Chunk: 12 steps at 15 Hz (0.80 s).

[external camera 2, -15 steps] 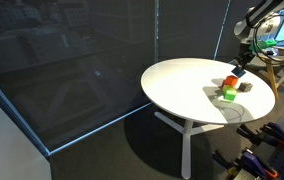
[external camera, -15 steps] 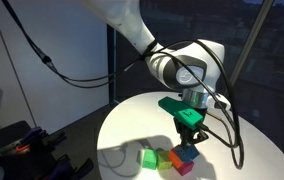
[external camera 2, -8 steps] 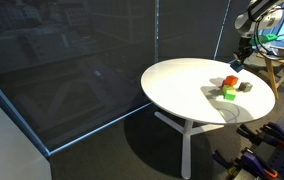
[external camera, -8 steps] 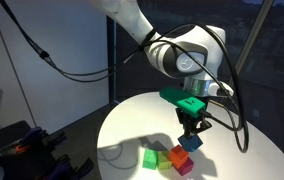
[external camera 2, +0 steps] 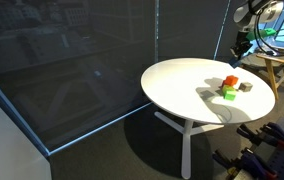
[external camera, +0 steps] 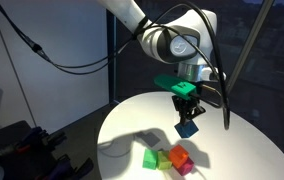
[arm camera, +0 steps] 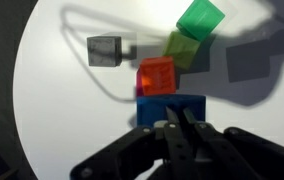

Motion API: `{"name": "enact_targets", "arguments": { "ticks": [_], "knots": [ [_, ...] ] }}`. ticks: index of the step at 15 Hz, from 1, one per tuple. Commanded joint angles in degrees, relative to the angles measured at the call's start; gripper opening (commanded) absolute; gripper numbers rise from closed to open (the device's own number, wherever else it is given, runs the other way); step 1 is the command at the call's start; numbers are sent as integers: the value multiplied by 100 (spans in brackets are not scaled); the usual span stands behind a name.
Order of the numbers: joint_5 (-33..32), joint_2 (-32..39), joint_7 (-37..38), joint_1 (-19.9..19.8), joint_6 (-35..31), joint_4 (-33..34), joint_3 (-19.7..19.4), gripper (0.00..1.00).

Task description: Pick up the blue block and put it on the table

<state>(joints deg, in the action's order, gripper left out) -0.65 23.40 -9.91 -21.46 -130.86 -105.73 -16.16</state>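
The blue block [external camera: 188, 128] hangs in the air above the round white table [external camera: 127, 125], held between the fingers of my gripper [external camera: 187, 116], which is shut on it. In the wrist view the blue block [arm camera: 172, 107] sits at my fingertips [arm camera: 177, 118], with the table [arm camera: 62, 110] far below. In an exterior view my gripper [external camera 2: 236, 55] hovers above the cubes near the table's [external camera 2: 182, 85] far edge; the block can be seen under my gripper's fingers there.
A green cube [external camera: 152, 158], an orange cube [external camera: 177, 154] and a red-pink cube [external camera: 186, 166] lie together on the table below. The wrist view shows the orange cube [arm camera: 159, 75], two green cubes [arm camera: 200, 18] and a grey cube [arm camera: 104, 49].
My gripper has risen from the cluster of cubes, carrying the blue block up and off the other cubes.
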Motion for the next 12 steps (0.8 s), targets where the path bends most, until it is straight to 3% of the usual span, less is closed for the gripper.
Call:
{"name": "enact_targets", "arguments": {
  "ticks": [1,12],
  "knots": [
    [-144,-421,356,193,106,-368,5,5],
    [-318,-975,749,701,38,-1134,77,5]
  ]
}}
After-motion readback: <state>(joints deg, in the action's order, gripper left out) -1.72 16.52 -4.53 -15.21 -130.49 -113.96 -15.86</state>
